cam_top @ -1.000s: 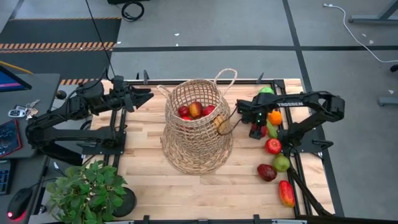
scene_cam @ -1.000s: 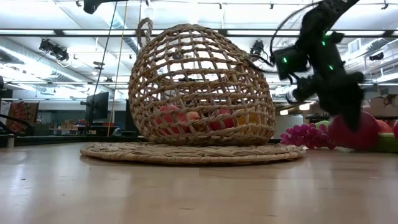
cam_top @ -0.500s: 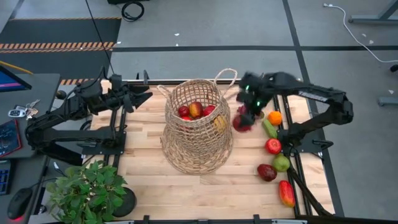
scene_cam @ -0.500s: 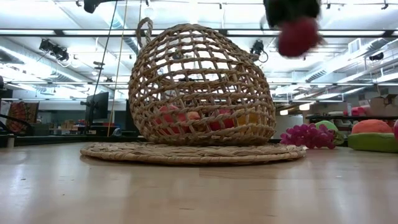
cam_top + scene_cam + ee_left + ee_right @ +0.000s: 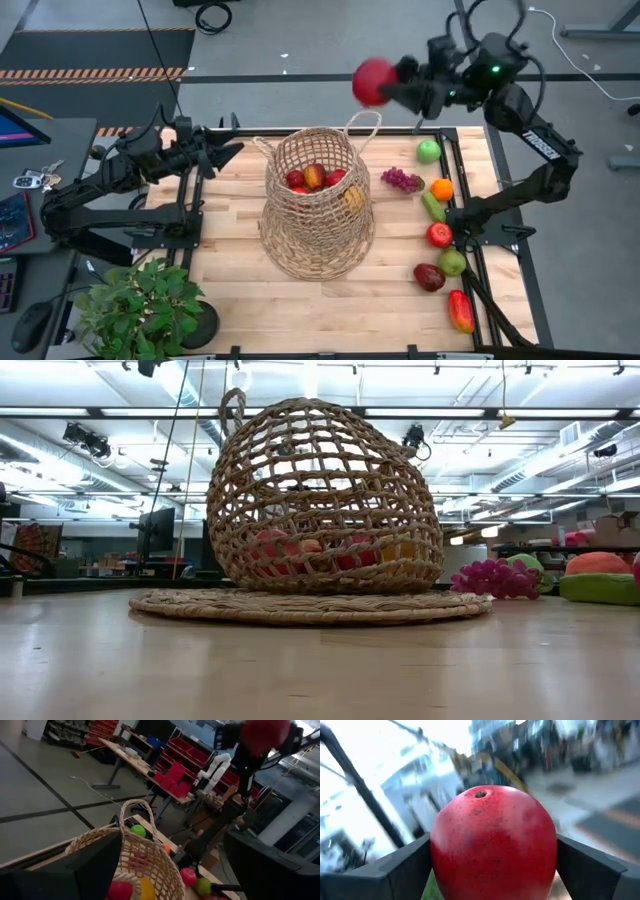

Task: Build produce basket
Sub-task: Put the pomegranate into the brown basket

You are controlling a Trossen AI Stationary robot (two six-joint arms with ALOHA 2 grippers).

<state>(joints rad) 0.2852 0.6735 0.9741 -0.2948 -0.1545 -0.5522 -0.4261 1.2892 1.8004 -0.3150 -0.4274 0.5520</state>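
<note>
- A red apple (image 5: 373,81) sits clamped between the two fingers of the right end effector (image 5: 392,86), raised high above the back edge of the surface (image 5: 230,290), up and to the right of the basket's mouth.
- The right wrist view shows the apple (image 5: 493,844) filling the gap, a dark finger (image 5: 395,870) pressed to each flank, the fingers spread wide around it.
- The wicker basket (image 5: 318,203) stands mid-surface with red and yellow fruit inside.
- Purple grapes (image 5: 401,180), a green apple (image 5: 428,151), an orange (image 5: 441,188) and more produce lie along the right side.
- The left end effector (image 5: 222,155) waits at the basket's left, near the back; its fingers are apart.
</note>
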